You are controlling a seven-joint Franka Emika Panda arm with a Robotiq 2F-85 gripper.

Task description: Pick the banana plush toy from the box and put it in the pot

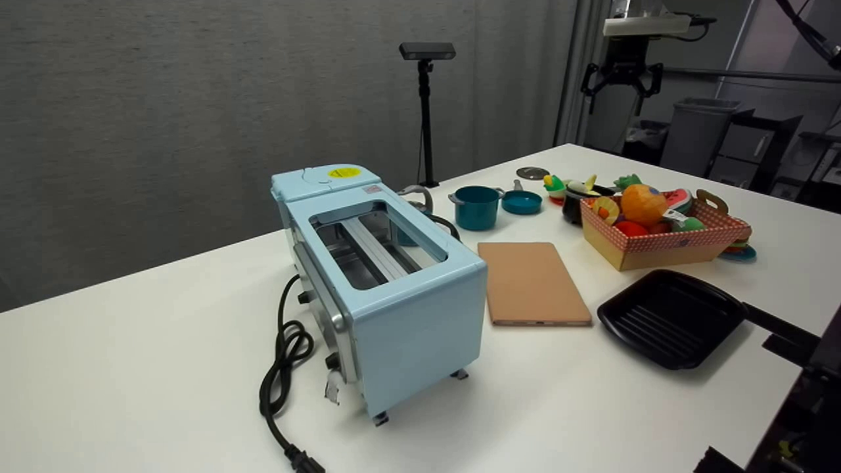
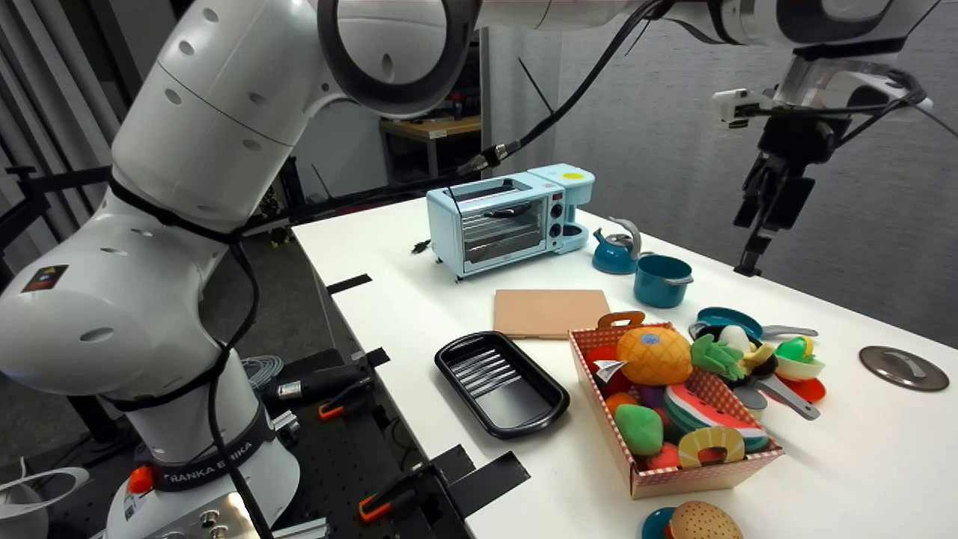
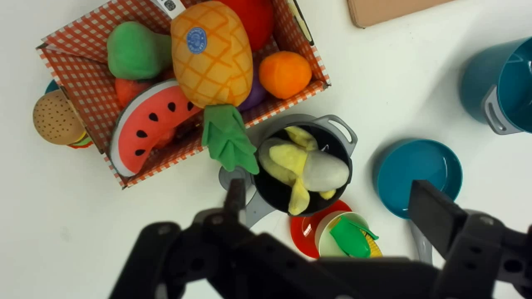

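Note:
The banana plush toy (image 3: 326,172), with pale flesh and yellow peel flaps, lies in a black pot (image 3: 272,197) with grey handles, beside the box. It shows small in both exterior views (image 1: 587,186) (image 2: 757,358). The tan box (image 1: 677,256) (image 2: 703,480), lined with red gingham (image 3: 77,77), holds several plush fruits; I see no banana in it. The teal pot (image 1: 476,211) (image 2: 660,281) with grey side handles stands apart; it is cut off at the right in the wrist view (image 3: 478,83). My gripper (image 3: 328,189) is open and empty, high above the table in both exterior views (image 1: 616,98) (image 2: 763,239).
A shallow teal pan (image 3: 417,174), a bowl with corn (image 3: 349,238) and a red plate (image 3: 305,232) stand near the black pot. A black grill pan (image 2: 501,385), brown board (image 2: 550,313), blue toaster (image 2: 486,217), kettle (image 2: 615,256) and glass lid (image 2: 903,367) are on the table.

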